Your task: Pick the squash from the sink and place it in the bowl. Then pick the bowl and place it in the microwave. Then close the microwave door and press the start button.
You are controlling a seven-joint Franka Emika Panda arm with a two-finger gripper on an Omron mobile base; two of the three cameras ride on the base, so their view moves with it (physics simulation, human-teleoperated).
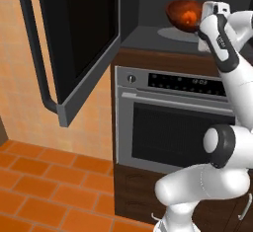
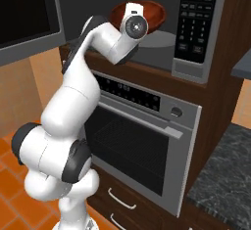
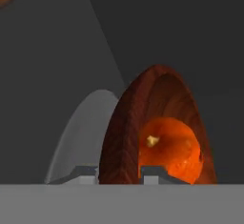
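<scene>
Inside the black built-in microwave, the pincer is clamping the glossy reddish-brown bowl by its rigid, slippery rim; the small orange-red squash is riding loose inside.

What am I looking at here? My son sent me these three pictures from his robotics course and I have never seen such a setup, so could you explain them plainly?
These are computer-rendered pictures of a white robot arm in a kitchen. Two pictures come from cameras behind the arm, to its left and right; the third comes from a camera on its hand.

The arm's tool grips the rim of a reddish-brown bowl, one fingertip on each side of the wall. Inside the bowl lies a small orange squash. The bowl is held inside the dark microwave, just above the grey round plate on its floor; whether it touches the plate I cannot tell.

The microwave door stands swung open to the left. Below the microwave is a steel oven, shut.
</scene>
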